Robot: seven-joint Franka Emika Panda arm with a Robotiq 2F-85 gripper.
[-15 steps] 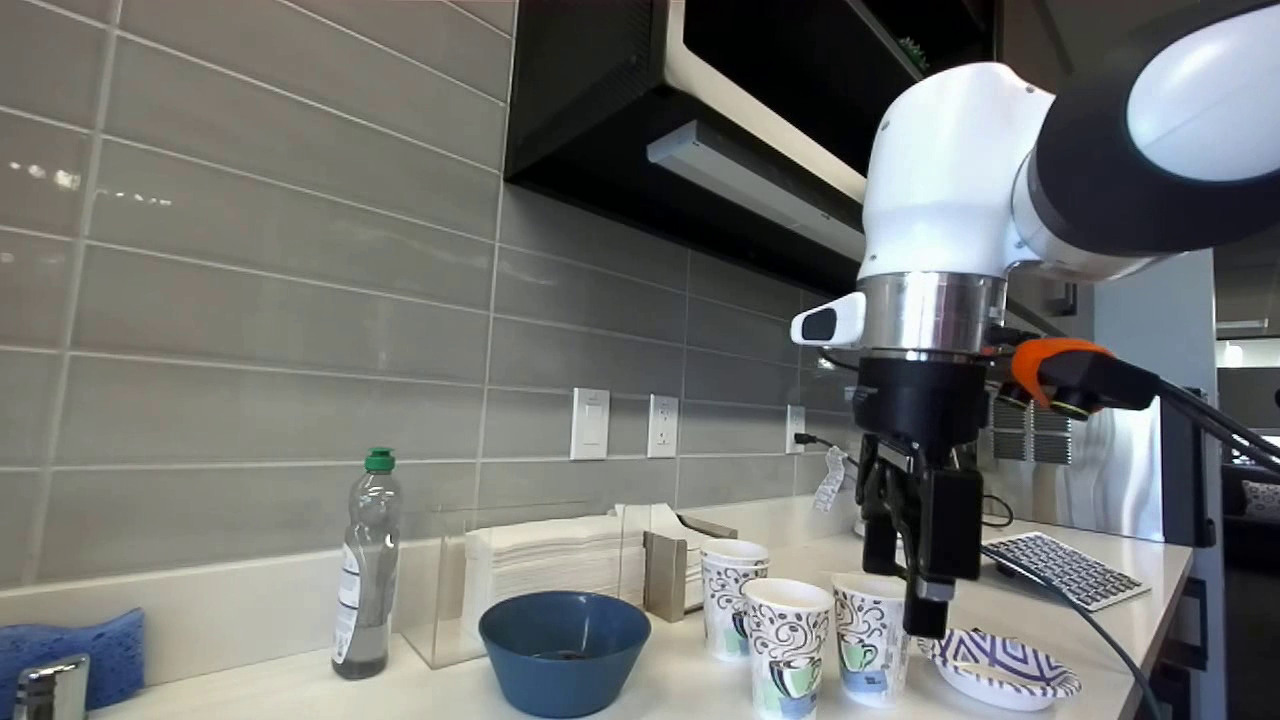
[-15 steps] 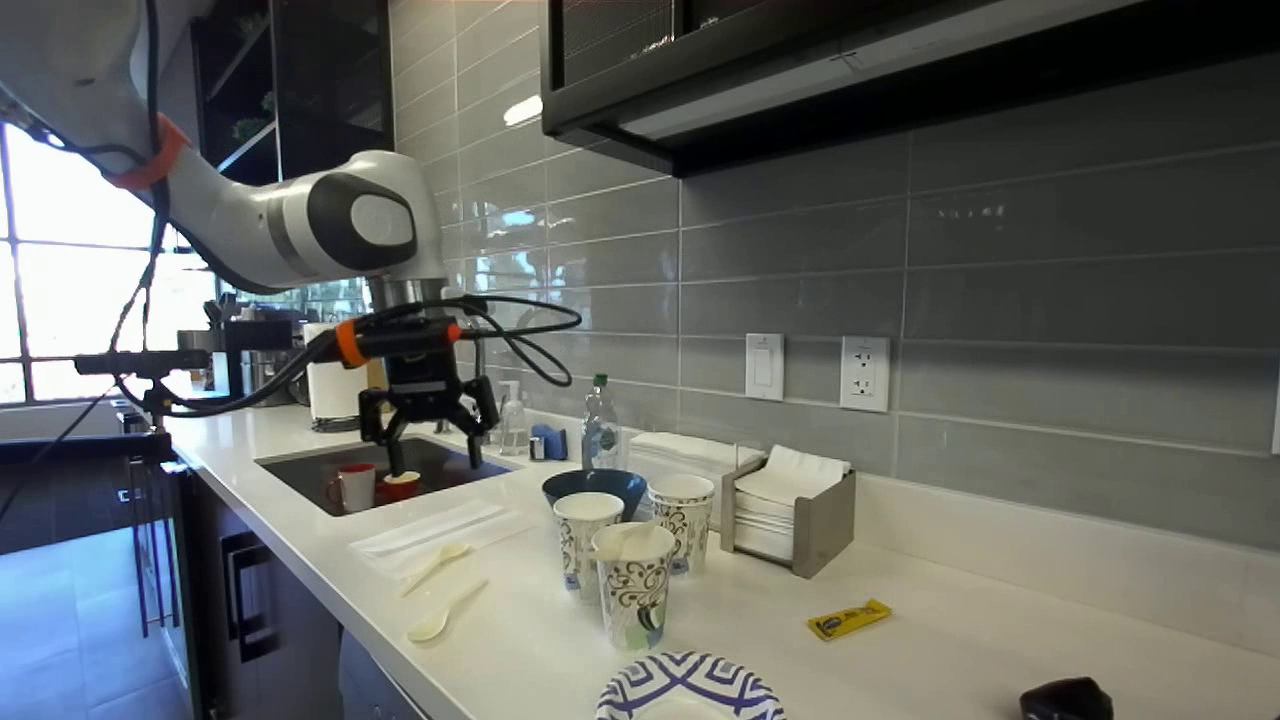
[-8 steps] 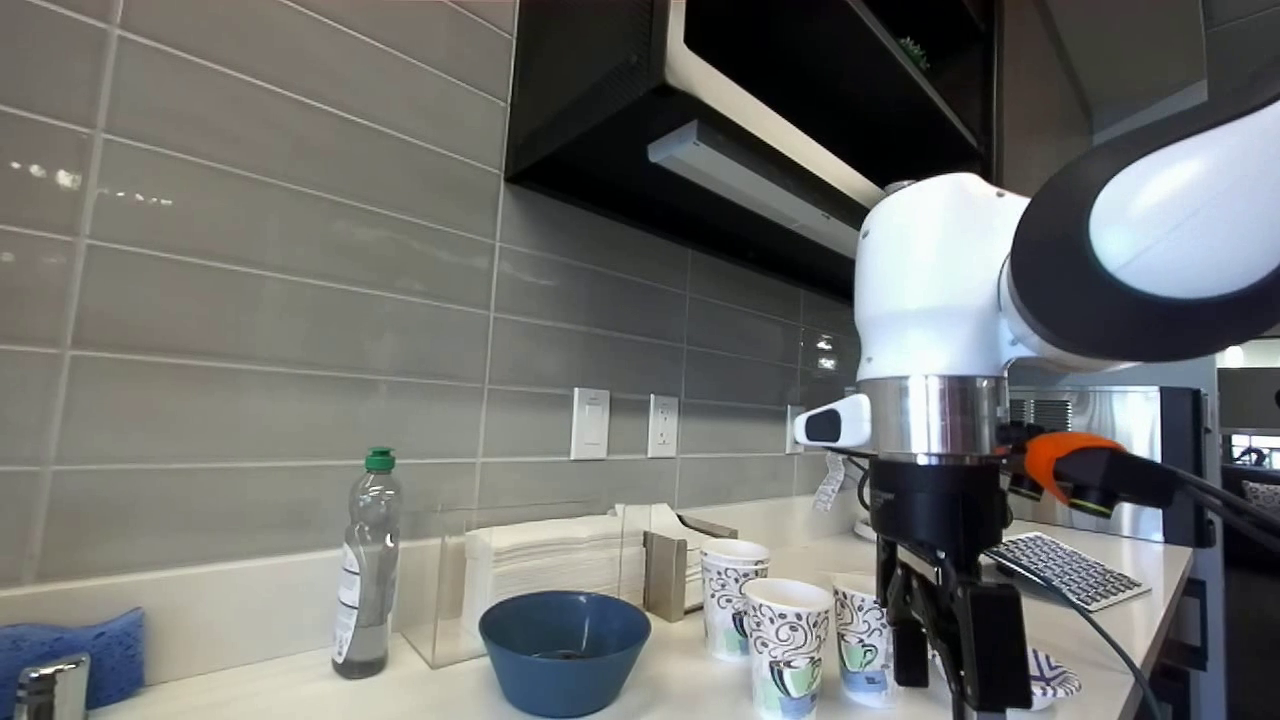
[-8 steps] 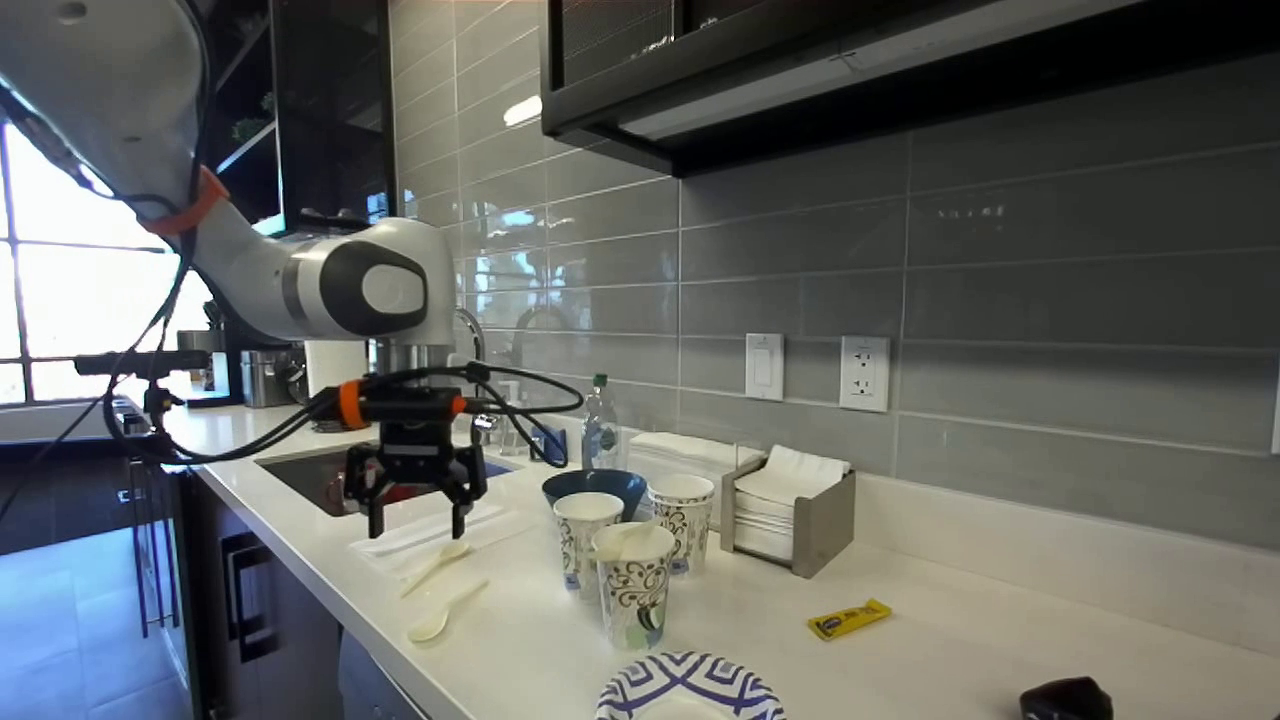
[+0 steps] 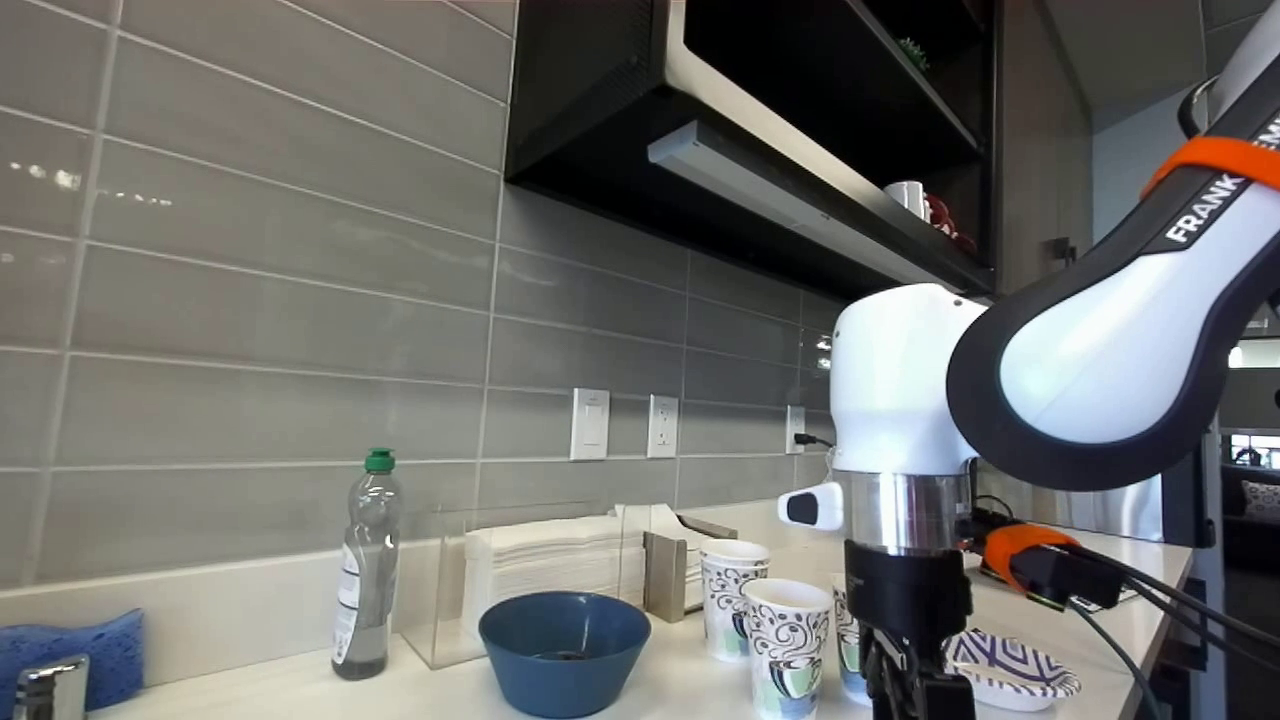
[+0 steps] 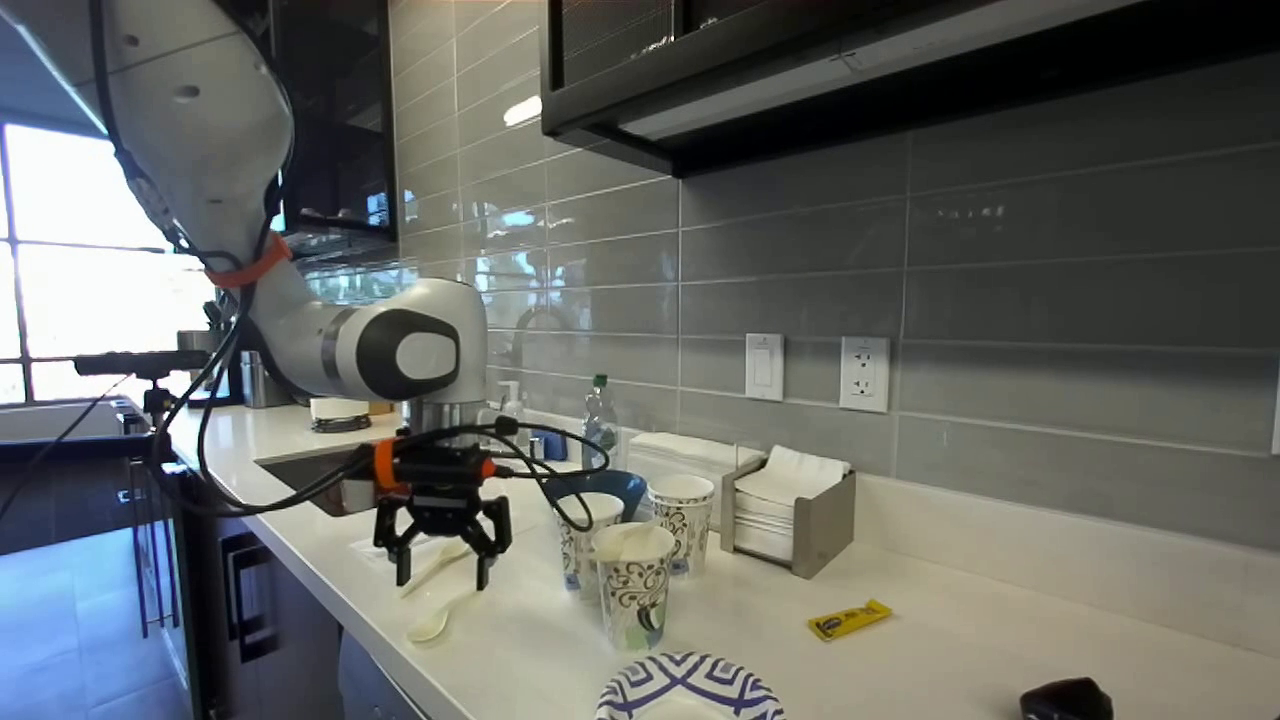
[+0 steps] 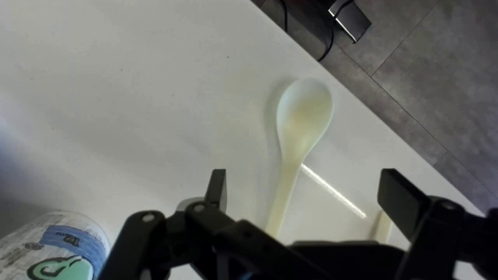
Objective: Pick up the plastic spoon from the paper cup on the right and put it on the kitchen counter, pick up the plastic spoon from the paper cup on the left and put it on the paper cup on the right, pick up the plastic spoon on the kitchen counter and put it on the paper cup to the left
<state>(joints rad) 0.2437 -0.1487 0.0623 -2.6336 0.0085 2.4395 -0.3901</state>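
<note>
The black two-fingered gripper (image 6: pixel 443 577) hangs over the left side of the long, pale kitchen counter (image 6: pixel 740 615) in an exterior view, its fingers spread wide and holding nothing. Below it a cream-coloured plastic spoon (image 7: pixel 292 157) lies flat, bowl close to the counter's edge, its handle running between the fingers in the wrist view. My guess is that it's the next pick, bound for the white, swirl-patterned paper cup on the left (image 6: pixel 577 550); the nearer patterned cup on the right (image 6: pixel 633 600) has what looks like a pale spoon (image 6: pixel 638 543) in it.

What worries me is the second cream spoon (image 7: pixel 383 229): in the wrist view it's partly hidden by the right fingertip (image 7: pixel 402 202), so closing now could sweep it in and pinch both. The wanted handle sits nearer the left fingertip (image 7: pixel 217 188), and a lopsided squeeze might shove that bowl over the edge onto the grey floor (image 7: pixel 447 97). The spoon is thin, too: stop too high and the fingers would close on air, too low and they'd jam against the counter. Later, a spoon carried level could catch on the rim and tip a light cup.
</note>
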